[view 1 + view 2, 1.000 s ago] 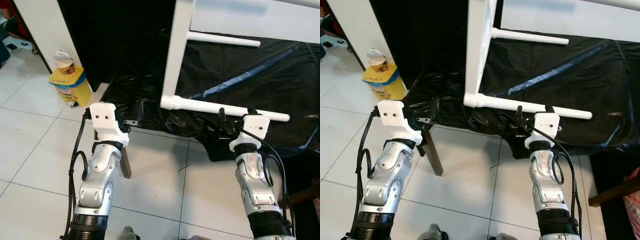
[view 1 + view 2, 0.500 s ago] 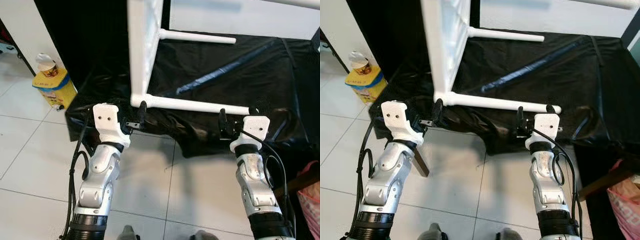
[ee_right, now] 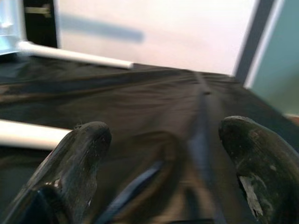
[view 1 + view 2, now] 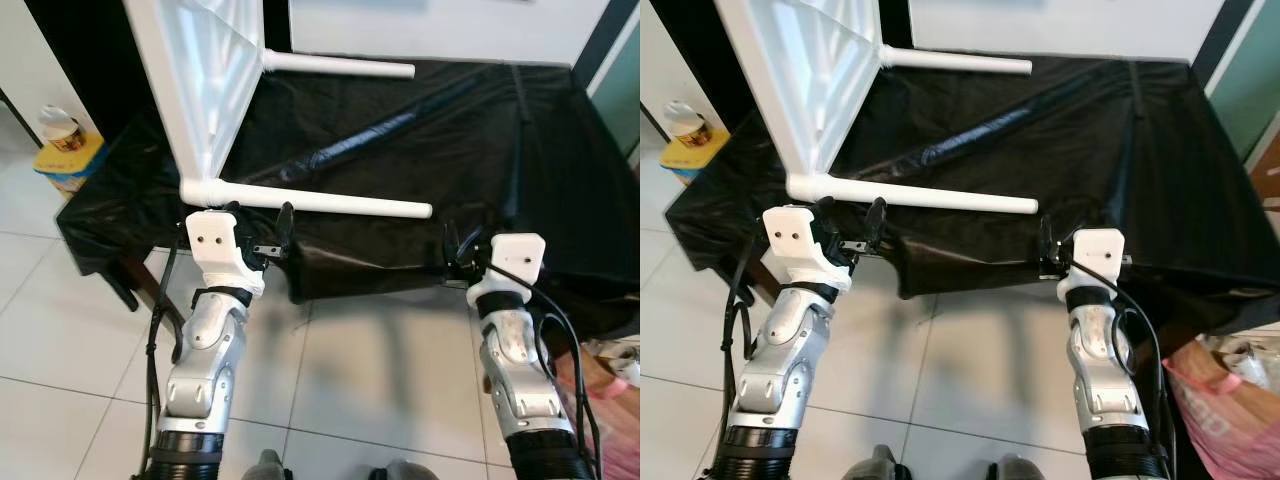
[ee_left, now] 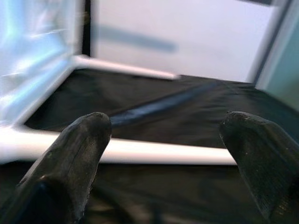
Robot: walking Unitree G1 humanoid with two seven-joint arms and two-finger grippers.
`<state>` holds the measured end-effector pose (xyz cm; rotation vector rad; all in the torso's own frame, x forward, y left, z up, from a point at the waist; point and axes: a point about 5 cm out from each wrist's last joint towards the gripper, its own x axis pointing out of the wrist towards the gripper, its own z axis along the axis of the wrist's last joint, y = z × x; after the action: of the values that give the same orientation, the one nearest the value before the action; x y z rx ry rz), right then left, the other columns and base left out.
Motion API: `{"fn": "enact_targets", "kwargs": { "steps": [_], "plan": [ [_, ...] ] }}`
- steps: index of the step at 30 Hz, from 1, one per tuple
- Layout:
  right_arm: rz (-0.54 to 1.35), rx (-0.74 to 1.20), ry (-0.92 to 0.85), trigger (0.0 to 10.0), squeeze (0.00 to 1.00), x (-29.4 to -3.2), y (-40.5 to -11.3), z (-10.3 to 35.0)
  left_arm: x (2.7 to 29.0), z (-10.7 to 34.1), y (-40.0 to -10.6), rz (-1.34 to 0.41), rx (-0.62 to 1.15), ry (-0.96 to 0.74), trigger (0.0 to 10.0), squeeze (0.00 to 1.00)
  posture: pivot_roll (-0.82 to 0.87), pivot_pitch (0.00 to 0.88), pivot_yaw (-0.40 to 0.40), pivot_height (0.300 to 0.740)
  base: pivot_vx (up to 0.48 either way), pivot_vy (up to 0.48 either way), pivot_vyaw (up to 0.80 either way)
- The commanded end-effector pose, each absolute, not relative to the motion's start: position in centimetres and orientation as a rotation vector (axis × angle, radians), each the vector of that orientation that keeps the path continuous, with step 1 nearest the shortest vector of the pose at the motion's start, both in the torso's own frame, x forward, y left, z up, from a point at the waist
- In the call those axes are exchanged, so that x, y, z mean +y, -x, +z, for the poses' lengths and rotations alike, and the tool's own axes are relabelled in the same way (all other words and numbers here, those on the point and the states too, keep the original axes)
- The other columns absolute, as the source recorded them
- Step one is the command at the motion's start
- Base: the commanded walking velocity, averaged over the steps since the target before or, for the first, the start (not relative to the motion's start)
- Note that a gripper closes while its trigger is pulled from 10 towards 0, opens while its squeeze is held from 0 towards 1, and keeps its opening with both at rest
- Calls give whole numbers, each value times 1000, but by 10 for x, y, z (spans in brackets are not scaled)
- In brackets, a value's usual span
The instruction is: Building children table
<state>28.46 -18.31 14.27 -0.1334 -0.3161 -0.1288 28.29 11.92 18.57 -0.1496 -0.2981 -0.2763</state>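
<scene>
No readable writing on anything: the label on the yellow container (image 4: 62, 163) far to my left is too small to make out.

Kids' table (image 4: 205, 90) is white plastic, lying on its side on the black sheet (image 4: 450, 130). The tabletop panel stands on edge at the left with its ribbed underside facing right. Two round white legs stick out to the right: near leg (image 4: 330, 203) runs along the front of the sheet, far leg (image 4: 340, 66) is at the back by the wall.

My left gripper (image 4: 258, 225) is released, fingers (image 5: 77, 158) spread wide, just in front of the near leg at its tabletop end, gripping nothing. Can't tell if a fingertip touches it.

My right gripper (image 4: 468, 242) is also released, holding nothing, at the front edge of the sheet, past the free end of the near leg.

White tiled floor (image 4: 370, 370) below. Pink bag (image 4: 1230, 400) at my lower right.
</scene>
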Motion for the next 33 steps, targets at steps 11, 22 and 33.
{"fn": "enact_targets", "kwargs": {
  "steps": [11,22,33],
  "plan": [
    [-100,-312,128,10000,0,-174,-279,141,133,180,-279,-246,-269,147,10000,0,49,81,-13,740,0,0,0],
    [-124,-301,116,10000,0,-174,-278,140,135,182,-280,-253,-261,149,10000,0,51,92,6,740,0,0,-436],
    [-127,-309,116,10000,0,-171,-276,139,138,182,-281,-250,-243,164,10000,0,55,96,18,740,0,23,0]
  ]
}}
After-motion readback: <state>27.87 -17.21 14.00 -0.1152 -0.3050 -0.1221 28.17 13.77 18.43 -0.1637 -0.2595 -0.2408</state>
